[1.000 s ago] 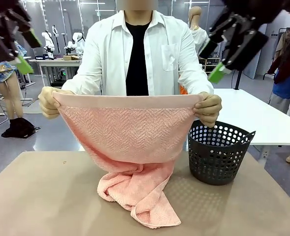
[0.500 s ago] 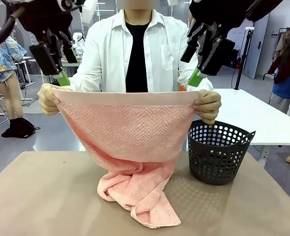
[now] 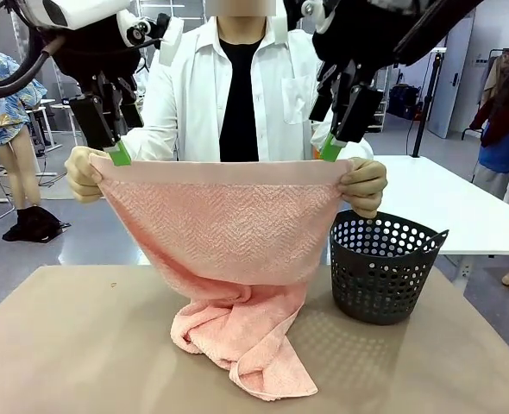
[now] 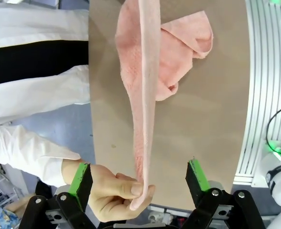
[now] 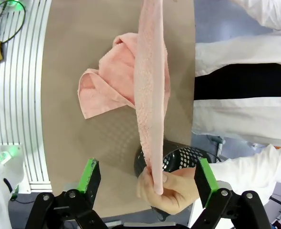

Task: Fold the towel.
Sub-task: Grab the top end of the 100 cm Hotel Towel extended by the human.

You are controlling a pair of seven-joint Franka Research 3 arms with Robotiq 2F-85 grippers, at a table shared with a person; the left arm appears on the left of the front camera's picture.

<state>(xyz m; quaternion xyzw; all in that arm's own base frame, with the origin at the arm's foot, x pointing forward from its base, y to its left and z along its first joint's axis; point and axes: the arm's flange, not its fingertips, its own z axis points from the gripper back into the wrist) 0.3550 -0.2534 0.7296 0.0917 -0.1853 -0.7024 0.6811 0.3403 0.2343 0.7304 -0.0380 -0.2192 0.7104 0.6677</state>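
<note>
I see the towel (image 3: 224, 226) held by a person's hands (image 3: 365, 188), long edge level side to side, its tail bunched on the table (image 3: 65, 345). My left gripper (image 4: 138, 169) and right gripper (image 5: 146, 167) are spread wide at its top corners.

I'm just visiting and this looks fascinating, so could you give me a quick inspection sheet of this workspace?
Surface: tan table, smooth.
Job's things: pink towel, top corners held up by a person's hands, lower end bunched on the table.
Clutter: dark perforated basket on the table.
Pincers: left pincer and right pincer open, one straddling each top corner.
Cables: black cable looping beside the table's edge.
Surroundings: white table behind.
</note>
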